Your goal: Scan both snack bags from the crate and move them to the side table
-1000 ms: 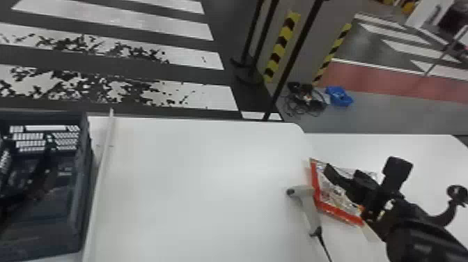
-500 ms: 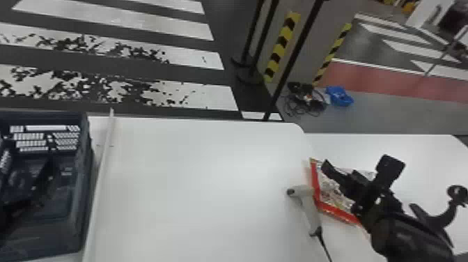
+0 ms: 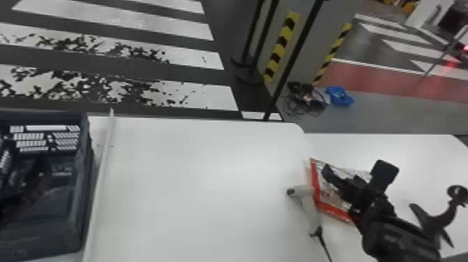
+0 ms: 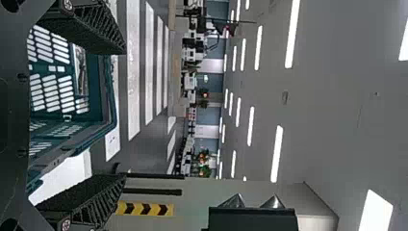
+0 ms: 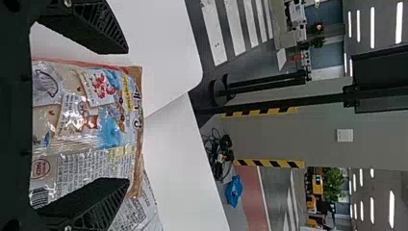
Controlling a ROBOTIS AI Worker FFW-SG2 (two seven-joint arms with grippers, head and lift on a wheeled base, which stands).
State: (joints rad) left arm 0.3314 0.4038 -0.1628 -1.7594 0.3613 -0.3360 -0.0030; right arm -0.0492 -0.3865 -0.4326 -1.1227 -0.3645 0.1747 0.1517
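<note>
In the head view my right gripper [image 3: 353,170] is over a red-edged snack bag [image 3: 322,198], which lies by the junction of the main table and the side table [image 3: 428,149]. The right wrist view has my right gripper [image 5: 127,115] open around a shiny printed bag [image 5: 91,120] that is not pinched. Part of a second bag [image 5: 139,211] pokes out beneath it. My left gripper [image 3: 38,174] is a dark shape over the dark blue crate [image 3: 75,216]. Seen from its own wrist, the left gripper [image 4: 125,113] is open, with the crate [image 4: 108,96] beyond its fingers.
A grey hand scanner [image 3: 308,205] with a black cable lies on the main table [image 3: 195,195], just left of the bag. A pale strip [image 3: 104,156] runs beside the crate. Black posts [image 3: 296,55] stand beyond the tables' far edge.
My right gripper has shifted a little to the left over the bag, and its arm now covers more of the bag's right part. The left gripper has moved slightly within the crate area.
</note>
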